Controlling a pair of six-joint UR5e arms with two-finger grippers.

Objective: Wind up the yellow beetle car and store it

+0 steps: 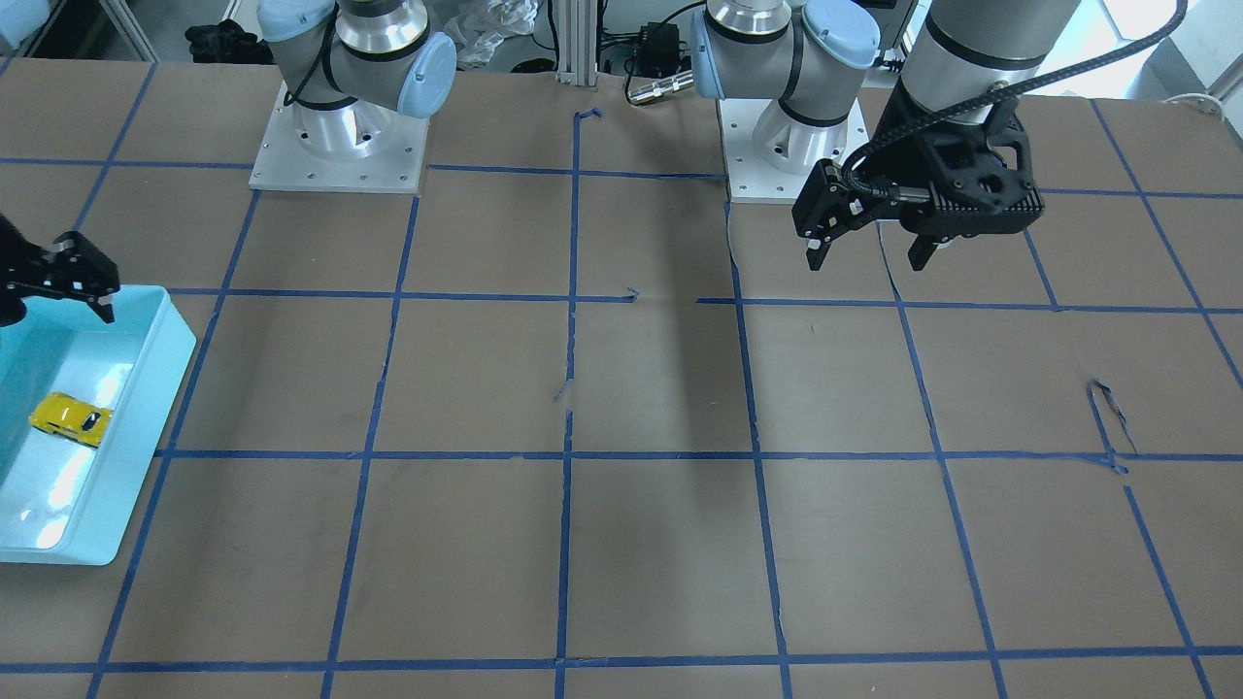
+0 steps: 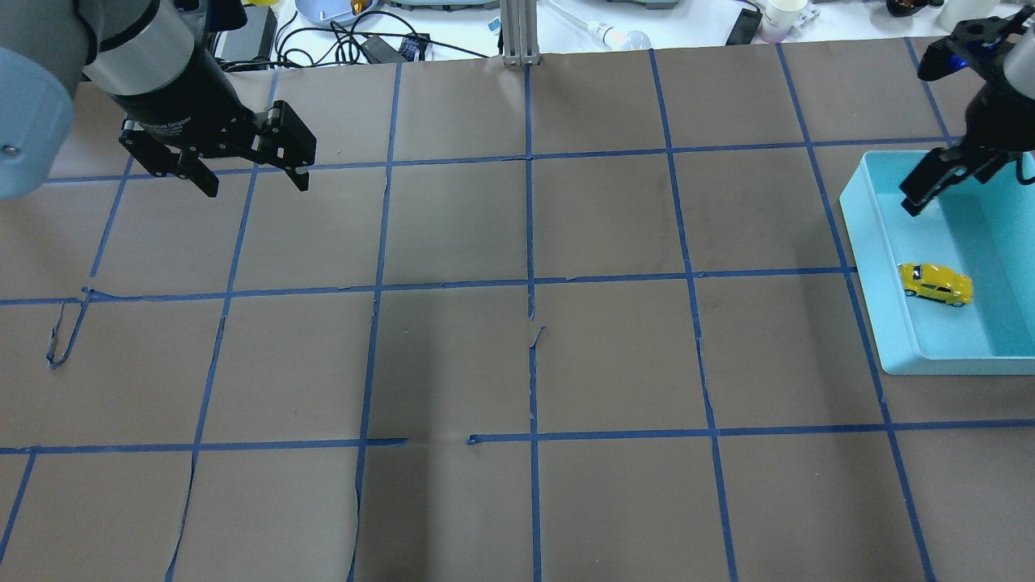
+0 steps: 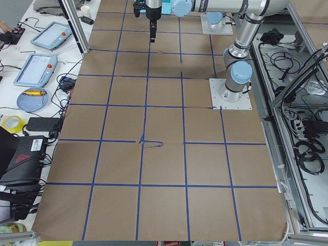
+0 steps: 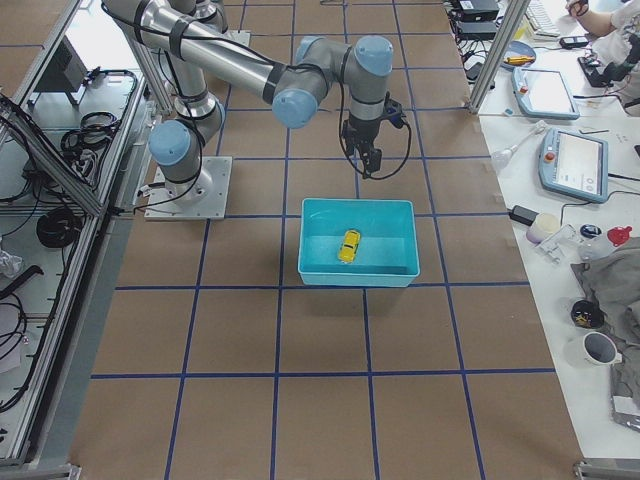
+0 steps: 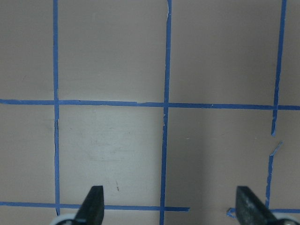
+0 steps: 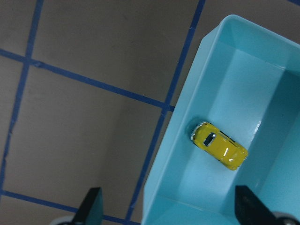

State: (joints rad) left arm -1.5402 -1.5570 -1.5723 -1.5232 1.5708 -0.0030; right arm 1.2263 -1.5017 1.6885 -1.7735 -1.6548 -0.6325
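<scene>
The yellow beetle car [image 2: 935, 284] lies on its wheels inside a light-blue bin [image 2: 869, 267] at the table's right end. It also shows in the front view [image 1: 70, 418] and in the right wrist view [image 6: 218, 146]. My right gripper [image 6: 171, 206] is open and empty. It hangs raised over the bin [image 6: 178, 154], apart from the car. My left gripper [image 2: 255, 184] is open and empty, raised over bare table at the far left. It also shows in the front view [image 1: 867, 260].
Brown paper with a blue tape grid covers the table [image 2: 525, 364]. Some tape ends are torn and curl up [image 2: 61, 335]. The two arm bases [image 1: 340, 146] stand at the robot's edge. Cables and gear lie beyond the far edge [image 2: 364, 40].
</scene>
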